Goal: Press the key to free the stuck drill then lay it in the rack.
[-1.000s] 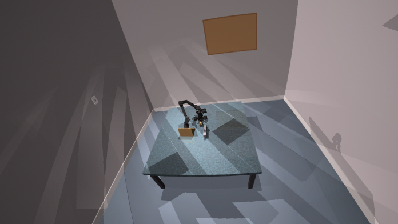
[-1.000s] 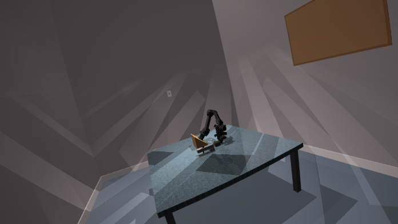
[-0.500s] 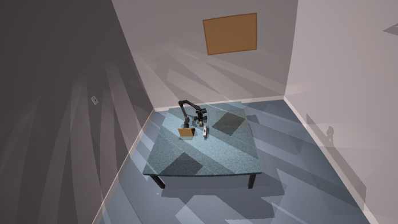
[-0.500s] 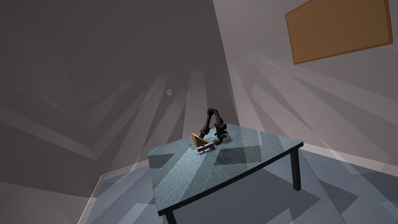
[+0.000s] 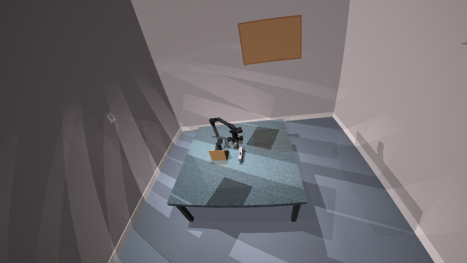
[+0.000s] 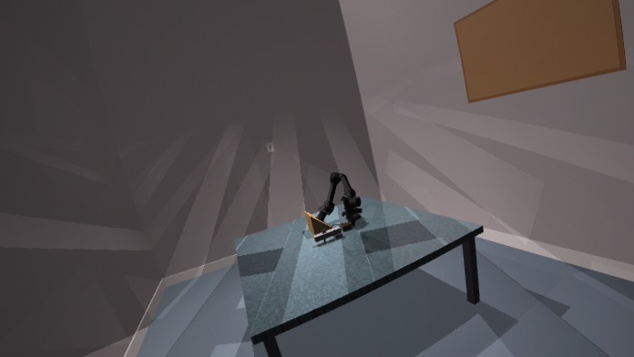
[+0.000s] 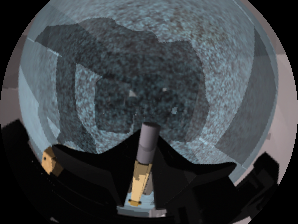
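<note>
Above the desk (image 5: 268, 174) (image 6: 319, 273) (image 7: 220, 35), the jaws (image 5: 235, 141) (image 6: 351, 220) grip a grey-and-tan piece (image 5: 235, 145) (image 6: 347, 225) (image 7: 146, 141), presumably the drill, near the pale bar (image 5: 240, 155) (image 6: 325, 235). Key press and release: unconfirmed. Racking apparently remains; rack identity uncertain.

Orange wall board (image 5: 270, 39) (image 6: 542, 50) (plain), pale wall plate (image 5: 111, 117) (image 6: 270, 147)

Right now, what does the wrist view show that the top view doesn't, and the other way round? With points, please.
Only the wrist view shows the grey round end (image 7: 148, 136) of the piece between the fingers. Only the top view shows the orange wall board (image 5: 272, 40), the wall socket (image 5: 111, 117) and the table legs (image 5: 296, 213). Both show the gripper (image 5: 235, 142) (image 7: 147, 133) and the table (image 5: 268, 178) (image 7: 225, 75).
</note>
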`<state>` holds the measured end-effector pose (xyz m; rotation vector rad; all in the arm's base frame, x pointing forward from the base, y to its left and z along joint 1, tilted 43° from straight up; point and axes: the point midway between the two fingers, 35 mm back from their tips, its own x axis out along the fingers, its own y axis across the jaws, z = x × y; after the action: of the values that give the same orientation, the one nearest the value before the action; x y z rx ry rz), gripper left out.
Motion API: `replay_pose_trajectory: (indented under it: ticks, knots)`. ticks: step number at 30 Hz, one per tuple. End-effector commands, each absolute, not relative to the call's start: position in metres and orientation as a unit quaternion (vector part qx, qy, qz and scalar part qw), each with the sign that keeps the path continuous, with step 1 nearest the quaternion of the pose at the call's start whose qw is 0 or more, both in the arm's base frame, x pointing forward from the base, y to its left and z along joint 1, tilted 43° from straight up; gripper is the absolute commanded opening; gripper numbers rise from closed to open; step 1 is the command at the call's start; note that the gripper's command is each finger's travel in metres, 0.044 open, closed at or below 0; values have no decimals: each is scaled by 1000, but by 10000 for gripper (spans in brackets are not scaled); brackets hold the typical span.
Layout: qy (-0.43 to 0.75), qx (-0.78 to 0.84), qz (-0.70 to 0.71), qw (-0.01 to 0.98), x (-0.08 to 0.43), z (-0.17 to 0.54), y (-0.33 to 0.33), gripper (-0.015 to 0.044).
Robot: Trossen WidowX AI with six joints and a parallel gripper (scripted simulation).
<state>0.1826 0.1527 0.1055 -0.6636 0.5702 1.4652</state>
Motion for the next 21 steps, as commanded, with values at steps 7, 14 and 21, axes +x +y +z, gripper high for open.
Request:
replay_pose_trajectory:
  ticks: [7, 14, 21]
  knots:
    - [252, -293, 647, 658, 183, 105, 153, 184]
    - [252, -293, 647, 658, 183, 105, 153, 368]
    - [259, -299, 644, 655, 182, 116, 143, 440]
